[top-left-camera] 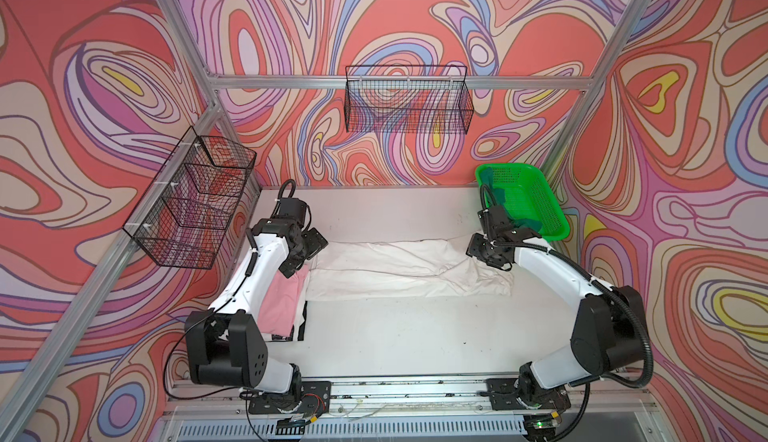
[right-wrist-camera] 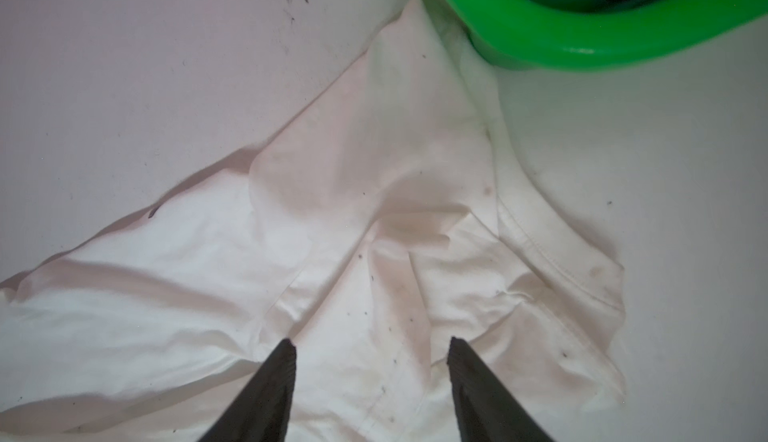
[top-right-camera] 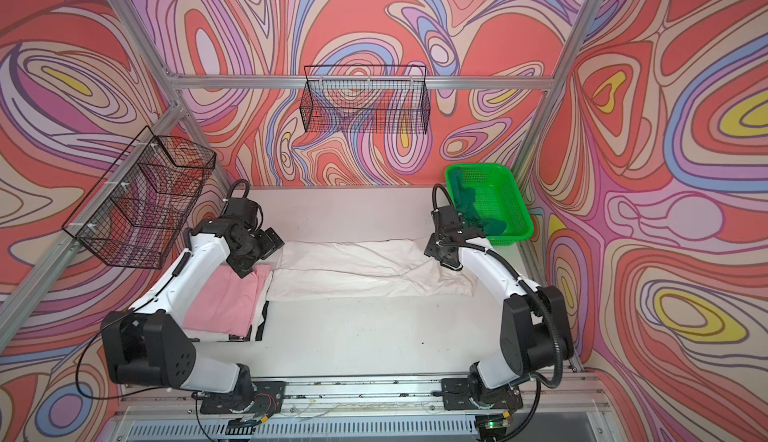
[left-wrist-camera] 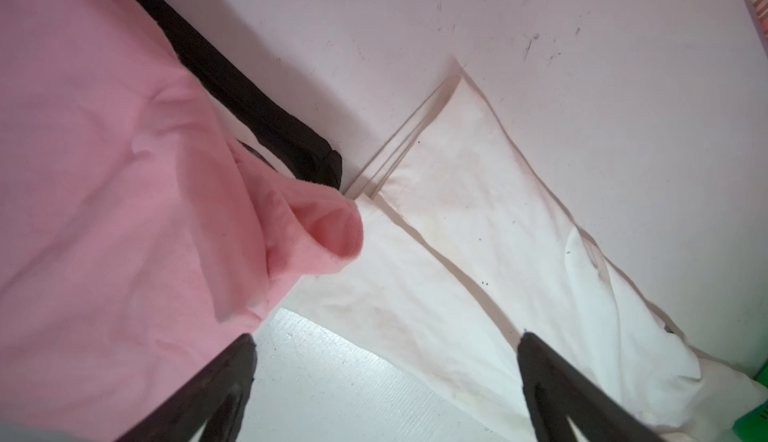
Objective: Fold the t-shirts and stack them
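Left gripper and right gripper gape empty over half-folded white shirt; pink shirt lies folded, green shirt waits in basket.

Walls papered in swirling coral, lilac, blue, cream and yellow bands close the cell on three sides, edged by aluminium frame bars. A black wire basket hangs from the back bar, and a partitioned wire rack hangs on the left wall. The white surface is scuffed and speckled. A bright green plastic basket sits in its far right corner. The light is even.
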Robot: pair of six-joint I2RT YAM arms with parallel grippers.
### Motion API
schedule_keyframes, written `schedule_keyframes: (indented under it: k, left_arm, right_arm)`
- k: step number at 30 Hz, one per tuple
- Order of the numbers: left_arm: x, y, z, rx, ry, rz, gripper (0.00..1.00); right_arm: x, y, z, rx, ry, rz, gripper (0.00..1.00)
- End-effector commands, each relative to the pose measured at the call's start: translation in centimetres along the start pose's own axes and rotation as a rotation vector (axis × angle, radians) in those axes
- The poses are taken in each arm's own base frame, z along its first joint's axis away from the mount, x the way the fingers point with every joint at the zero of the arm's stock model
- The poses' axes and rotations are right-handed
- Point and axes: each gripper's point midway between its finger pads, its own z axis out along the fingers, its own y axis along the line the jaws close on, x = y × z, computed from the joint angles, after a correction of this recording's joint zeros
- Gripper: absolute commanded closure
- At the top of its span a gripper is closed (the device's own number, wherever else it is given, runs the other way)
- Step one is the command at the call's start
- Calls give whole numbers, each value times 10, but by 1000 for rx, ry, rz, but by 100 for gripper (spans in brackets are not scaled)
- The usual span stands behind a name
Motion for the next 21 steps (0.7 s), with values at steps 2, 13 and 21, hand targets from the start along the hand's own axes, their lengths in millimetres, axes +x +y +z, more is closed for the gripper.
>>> schedule_keyframes:
  k: [2,13,21]
  left_arm:
    - [16,7,7,31,33,119,0]
    - [37,27,6,61,13,230,0]
    - [41,21,11,83,48,229,0]
  right_arm:
    - [33,-11,13,-17,87,76,38]
    - [59,-4,44,-91,145,181,51]
    - [42,5,44,-104,107,170,78]
